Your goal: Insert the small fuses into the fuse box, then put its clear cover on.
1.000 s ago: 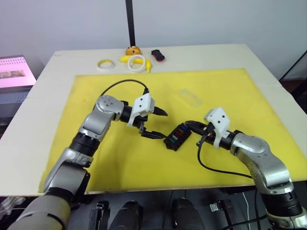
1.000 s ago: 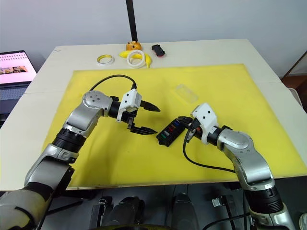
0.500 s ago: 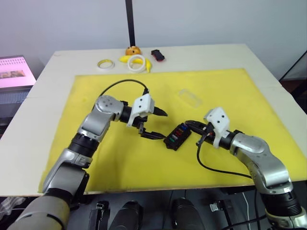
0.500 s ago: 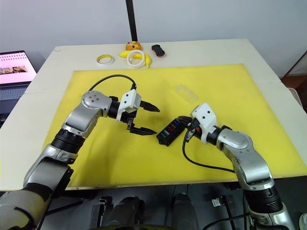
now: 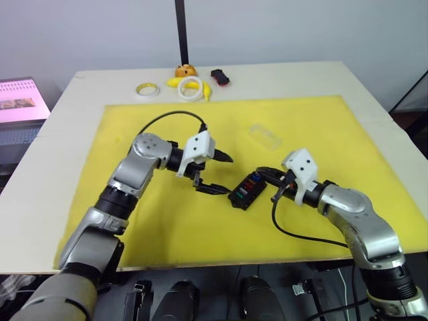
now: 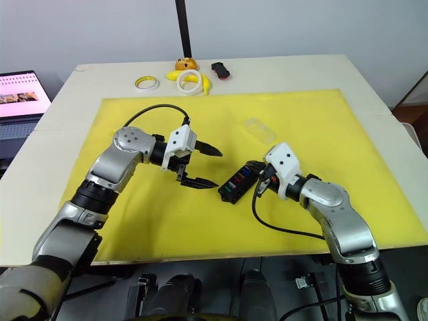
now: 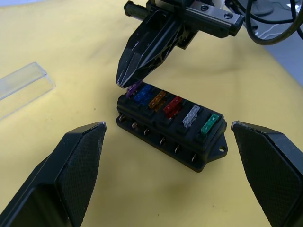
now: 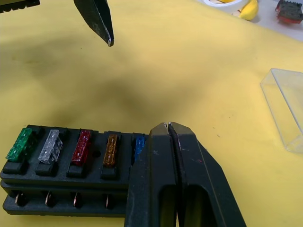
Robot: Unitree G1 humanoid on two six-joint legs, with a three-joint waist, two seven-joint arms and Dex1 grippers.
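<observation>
Six small fuses (image 7: 171, 107) sit seated; right gripper (image 7: 125, 83) pinched closed presses the purple, left gripper (image 5: 217, 172) gaping, empty. I judge clear cover (image 5: 264, 135) light, slippery; grasp its long edges.

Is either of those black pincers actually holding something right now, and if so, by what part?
The left tool is open and empty. The right tool is shut, its tips at the top of the purple fuse at the end of the fuse box; whether it truly grips it cannot be told.
</observation>
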